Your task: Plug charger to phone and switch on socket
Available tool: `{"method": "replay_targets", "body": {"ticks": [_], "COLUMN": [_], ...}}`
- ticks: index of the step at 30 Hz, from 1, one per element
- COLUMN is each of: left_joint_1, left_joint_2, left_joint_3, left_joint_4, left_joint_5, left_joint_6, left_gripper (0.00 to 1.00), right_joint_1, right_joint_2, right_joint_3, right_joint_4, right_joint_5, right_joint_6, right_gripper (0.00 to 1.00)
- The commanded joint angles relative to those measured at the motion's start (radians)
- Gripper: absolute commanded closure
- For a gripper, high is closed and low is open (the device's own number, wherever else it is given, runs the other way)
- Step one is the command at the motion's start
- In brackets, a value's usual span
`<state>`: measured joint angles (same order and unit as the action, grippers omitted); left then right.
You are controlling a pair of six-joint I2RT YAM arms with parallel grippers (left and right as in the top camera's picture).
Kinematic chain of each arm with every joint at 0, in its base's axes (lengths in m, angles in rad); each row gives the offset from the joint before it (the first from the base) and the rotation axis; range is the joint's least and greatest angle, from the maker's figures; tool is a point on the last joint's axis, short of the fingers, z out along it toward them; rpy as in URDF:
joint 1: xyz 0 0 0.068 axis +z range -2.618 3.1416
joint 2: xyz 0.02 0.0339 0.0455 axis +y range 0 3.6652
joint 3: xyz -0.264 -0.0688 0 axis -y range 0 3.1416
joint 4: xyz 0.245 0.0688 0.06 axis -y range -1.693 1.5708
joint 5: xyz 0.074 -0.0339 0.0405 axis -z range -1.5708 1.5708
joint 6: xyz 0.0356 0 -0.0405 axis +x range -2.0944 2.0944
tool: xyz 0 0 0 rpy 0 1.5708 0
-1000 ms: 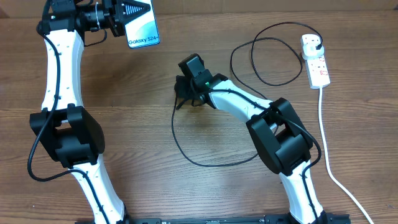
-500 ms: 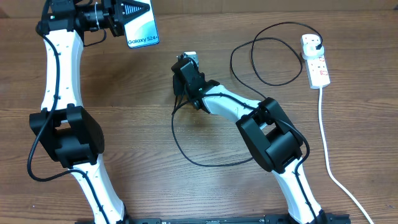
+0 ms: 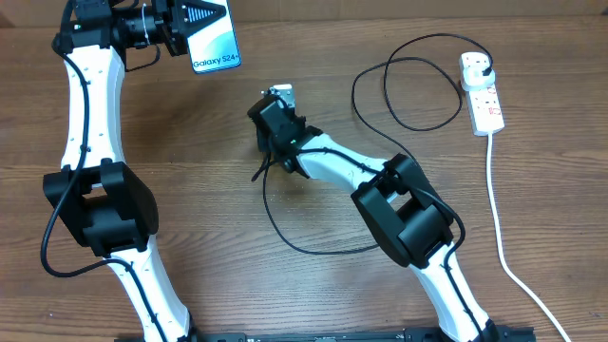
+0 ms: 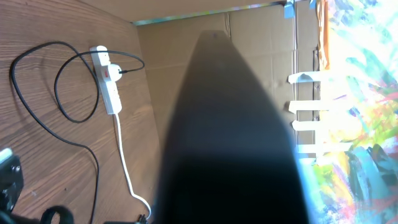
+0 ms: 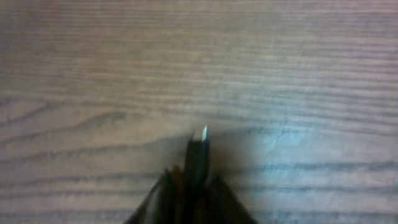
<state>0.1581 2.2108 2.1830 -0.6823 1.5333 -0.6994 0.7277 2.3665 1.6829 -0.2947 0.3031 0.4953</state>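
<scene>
High at the far left, my left gripper [image 3: 180, 24] is shut on the phone [image 3: 215, 43], whose light screen reading "Galaxy S24+" faces up. The phone's dark back [image 4: 224, 137] fills the middle of the left wrist view and hides the fingers. Near the table's middle, my right gripper [image 3: 271, 133] is shut on the charger's small black connector tip [image 5: 199, 152], which sticks out just above the wood. The charger's thin black cable [image 3: 313, 249] loops across the table to its white plug [image 3: 484, 65] in the white socket strip [image 3: 483, 95] at the far right.
The socket's white lead [image 3: 503, 247] runs down the right side to the front edge. A cardboard wall [image 4: 186, 37] stands behind the table. The black cable makes a wide coil [image 3: 399, 85] left of the strip.
My right gripper has closed on the connector tip and shifted slightly to the left. The left arm with the phone has barely moved.
</scene>
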Motion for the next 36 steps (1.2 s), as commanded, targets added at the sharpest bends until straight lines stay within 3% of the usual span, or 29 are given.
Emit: {"method": "replay_targets", "body": {"ticks": [1, 9, 14, 31, 35, 36], "left_joint_1": [0.006, 0.006, 0.006, 0.005, 0.005, 0.005], "left_joint_2": [-0.02, -0.02, -0.02, -0.02, -0.02, -0.02], "left_joint_3": [0.005, 0.005, 0.005, 0.005, 0.005, 0.005], "left_joint_4": [0.006, 0.006, 0.006, 0.006, 0.006, 0.006], "left_joint_5": [0.027, 0.036, 0.039, 0.039, 0.039, 0.039], "left_joint_6": [0.023, 0.023, 0.023, 0.023, 0.023, 0.023], "left_gripper": [0.96, 0.96, 0.96, 0.96, 0.96, 0.96], "right_joint_1": [0.004, -0.057, -0.084, -0.089, -0.089, -0.089], "right_joint_2": [0.08, 0.048, 0.049, 0.058, 0.065, 0.065], "right_joint_3": [-0.015, 0.222, 0.24, 0.154, 0.153, 0.153], "right_joint_4": [-0.127, -0.578, -0.698, -0.634, -0.642, -0.644], "right_joint_5": [-0.108, -0.277, -0.418, -0.363, -0.365, -0.366], "right_joint_6": [0.119, 0.158, 0.098, 0.08, 0.08, 0.08], "right_gripper": [0.96, 0.96, 0.96, 0.88, 0.89, 0.93]}}
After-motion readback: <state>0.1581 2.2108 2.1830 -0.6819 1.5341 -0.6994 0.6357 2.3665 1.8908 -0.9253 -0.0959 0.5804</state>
